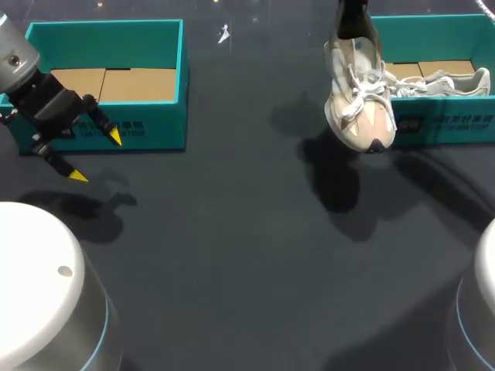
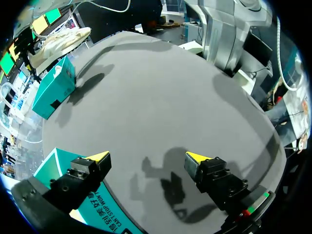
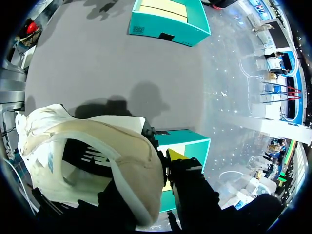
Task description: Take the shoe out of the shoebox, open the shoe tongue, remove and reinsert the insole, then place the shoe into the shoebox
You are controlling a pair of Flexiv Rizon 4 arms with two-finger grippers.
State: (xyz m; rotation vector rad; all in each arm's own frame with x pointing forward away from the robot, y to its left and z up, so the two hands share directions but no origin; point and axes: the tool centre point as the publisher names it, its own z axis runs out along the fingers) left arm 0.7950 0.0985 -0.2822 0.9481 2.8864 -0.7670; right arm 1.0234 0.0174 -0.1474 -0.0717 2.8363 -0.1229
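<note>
A pale beige sneaker (image 1: 357,97) hangs toe-down in the air just left of the right teal shoebox (image 1: 448,124). My right gripper (image 1: 352,19) holds it by the heel from above. In the right wrist view the right gripper (image 3: 161,152) is shut on the sneaker's heel collar (image 3: 131,146), one yellow fingertip (image 3: 178,156) outside it and the other hidden inside the shoe. A second sneaker (image 1: 445,83) lies in the right shoebox. My left gripper (image 1: 96,157) stands open with nothing in it, in front of the left teal shoebox (image 1: 108,46). Its open tips (image 2: 147,158) hover above bare table.
The left shoebox (image 2: 56,163) holds only its cardboard floor (image 1: 116,83) and sits close beside my left gripper's finger. The right shoebox (image 3: 187,141) lies just right of the held sneaker. Dark table (image 1: 232,232) spreads between the two boxes. A small white scrap (image 1: 223,34) lies at the far edge.
</note>
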